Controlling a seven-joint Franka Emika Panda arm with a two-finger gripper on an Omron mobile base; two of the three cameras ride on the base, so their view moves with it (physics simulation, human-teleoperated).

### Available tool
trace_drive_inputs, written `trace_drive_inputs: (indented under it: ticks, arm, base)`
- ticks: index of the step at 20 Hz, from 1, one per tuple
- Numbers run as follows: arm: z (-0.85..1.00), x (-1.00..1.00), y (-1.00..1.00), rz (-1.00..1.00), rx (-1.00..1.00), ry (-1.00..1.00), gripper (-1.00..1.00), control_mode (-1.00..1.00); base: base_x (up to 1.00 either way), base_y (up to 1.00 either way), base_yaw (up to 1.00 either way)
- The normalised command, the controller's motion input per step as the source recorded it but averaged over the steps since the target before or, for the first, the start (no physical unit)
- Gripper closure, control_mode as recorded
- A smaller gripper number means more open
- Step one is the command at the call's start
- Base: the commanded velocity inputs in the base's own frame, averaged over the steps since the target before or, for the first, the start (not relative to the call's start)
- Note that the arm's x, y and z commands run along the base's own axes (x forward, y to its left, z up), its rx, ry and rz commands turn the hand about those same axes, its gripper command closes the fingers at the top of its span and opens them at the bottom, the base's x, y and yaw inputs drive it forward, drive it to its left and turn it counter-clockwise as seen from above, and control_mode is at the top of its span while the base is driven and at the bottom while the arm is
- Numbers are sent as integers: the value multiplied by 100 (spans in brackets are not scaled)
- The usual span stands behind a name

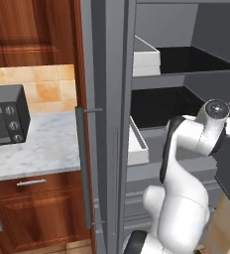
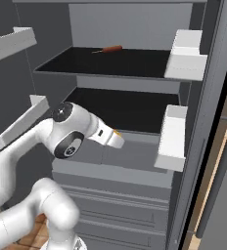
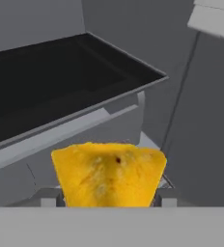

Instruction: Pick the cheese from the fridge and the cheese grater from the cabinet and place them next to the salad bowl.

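The cheese (image 3: 109, 173) sits right at the pincer (image 3: 109, 198) in the hand view, a yellow-orange wedge with its lower part wedged between the two finger tips (image 3: 50, 198), which press against it from either side at the bottom of the picture; the pincer is clamped on the cheese. In the right base view only a small yellow-orange sliver of the cheese (image 2: 117, 132) peeks out at the end of the white hand, held in the air in front of the fridge (image 2: 130, 122), just off the front edge of the lower dark shelf (image 2: 130, 110) and above the grey drawer fronts below it. The finger tips themselves are too small to make out there.

In the left base view the arm's white links stand before the open fridge (image 1: 161, 99), and the hand is hidden behind the upper joint, so neither pincer nor cheese can be made out from that side. The fridge's long bar handle (image 1: 82, 163) runs down the edge of its open door. Left of it, a black toaster oven (image 1: 5, 116) rests on the marble tabletop (image 1: 42, 149), cut off by the picture's left edge.

On the upper fridge shelf, near its back edge, lies a small reddish-orange thing (image 2: 110, 49), too small to identify. White door bins (image 2: 186, 61) hang on the right.
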Motion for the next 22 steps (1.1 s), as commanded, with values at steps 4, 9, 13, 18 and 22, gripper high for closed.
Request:
trace_drive_inputs:
  ticks: [4,9,13,18,22]
  arm:
    - [61,-100,1,0,10,11,100,-100]
    - [11,-100,54,7,-3,-1,100,-100]
    - [23,-61,20,2,-8,-27,100,-100]
    - [0,-36,10,1,0,1,100,-100]
    - [0,0,0,0,0,0,100,100]
  base:
    - [0,0,0]
    - [0,0,0]
    - [0,0,0]
    - [0,0,0]
    - [-100,41,1]
